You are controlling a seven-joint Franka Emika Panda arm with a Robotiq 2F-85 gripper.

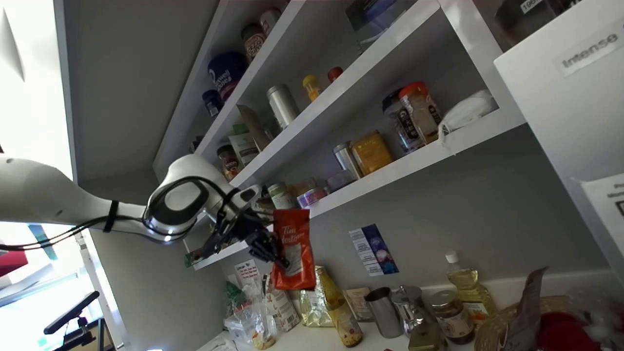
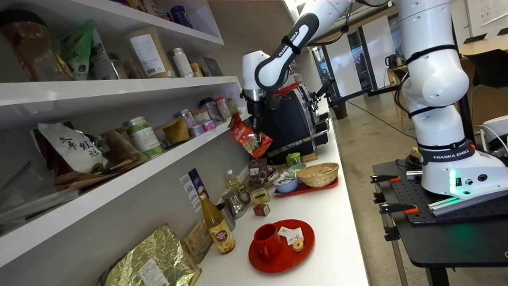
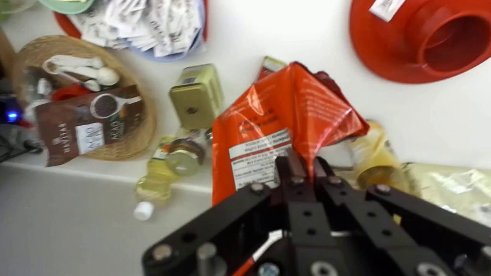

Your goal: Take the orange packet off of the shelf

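Nearest us, at the bottom of the wrist view, stands the black gripper (image 3: 305, 166), its fingertips pinched on a fold of the orange packet (image 3: 268, 115). On the packet we see panels of fine print, upside down and too soft to read. In an exterior view the orange packet (image 1: 302, 239) hangs at the centre of the frame, and across its front we read "Tim" above a blurrier "Hortons". It is off the shelf (image 1: 414, 165), in the air by the board's front edge; whether a corner brushes the board we cannot tell.

In an exterior view, a blue canister (image 1: 226, 73) left of centre near the top says "Maxwell House", and at upper right a white panel (image 1: 565, 112) bears "Intense". In an exterior view we find dark Chinese characters on a white pouch (image 2: 71, 145) on the shelf at the left, and "FRANKA EMIKA" along the white arm (image 2: 287, 45) at upper centre, again on its base (image 2: 456, 174) at the right. Below the shelf, a leaflet (image 2: 193, 188) on the wall (image 2: 149, 208) and the label of a yellow bottle (image 2: 218, 226) are too small for us to read. Lower centre, a red cup (image 2: 266, 238) sits on a red plate (image 2: 295, 260).
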